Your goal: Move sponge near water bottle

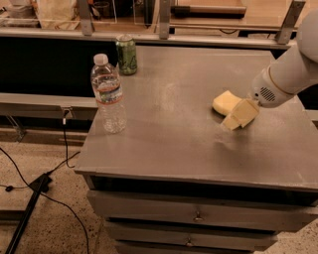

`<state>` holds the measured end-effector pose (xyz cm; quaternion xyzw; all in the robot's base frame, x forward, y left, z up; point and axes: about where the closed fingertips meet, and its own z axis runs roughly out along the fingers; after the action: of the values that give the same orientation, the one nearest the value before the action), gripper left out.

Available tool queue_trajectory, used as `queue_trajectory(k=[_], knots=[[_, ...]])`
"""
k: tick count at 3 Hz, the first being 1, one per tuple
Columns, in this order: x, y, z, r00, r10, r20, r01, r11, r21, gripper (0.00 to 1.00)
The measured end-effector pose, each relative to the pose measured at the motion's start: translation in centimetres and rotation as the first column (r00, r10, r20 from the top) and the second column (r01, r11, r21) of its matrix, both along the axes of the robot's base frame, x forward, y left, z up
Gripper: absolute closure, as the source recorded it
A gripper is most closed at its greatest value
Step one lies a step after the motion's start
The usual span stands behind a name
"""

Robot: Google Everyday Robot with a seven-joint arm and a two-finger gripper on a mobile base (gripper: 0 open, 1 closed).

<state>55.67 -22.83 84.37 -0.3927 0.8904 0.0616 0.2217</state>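
Note:
The pale yellow sponge [224, 101] lies flat on the right half of the grey metal table [169, 134]. My gripper [239, 114] comes in from the right on a white arm and sits low over the sponge's near right corner, hiding that part of it. The clear water bottle [108, 94], with a white cap and a red-and-blue label, stands upright near the table's left edge, well apart from the sponge.
A green drink can [126, 54] stands at the table's back left, behind the bottle. Drawers [198, 216] are under the tabletop. A shelf with clutter [59, 12] runs behind. Black cables [35, 183] lie on the floor at the left.

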Motion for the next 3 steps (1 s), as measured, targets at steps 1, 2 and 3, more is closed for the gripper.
queue_trajectory(k=[1,2,3], knots=[[-0.02,0.07,-0.07,1.0000,0.005,-0.002,-0.005,1.000,-0.003,0.19],[-0.08,-0.18,-0.77,0.9997,0.017,-0.018,-0.017,1.000,-0.024,0.02],[-0.13,-0.13,-1.03,0.9991,0.028,-0.032,-0.028,0.999,-0.022,0.32]])
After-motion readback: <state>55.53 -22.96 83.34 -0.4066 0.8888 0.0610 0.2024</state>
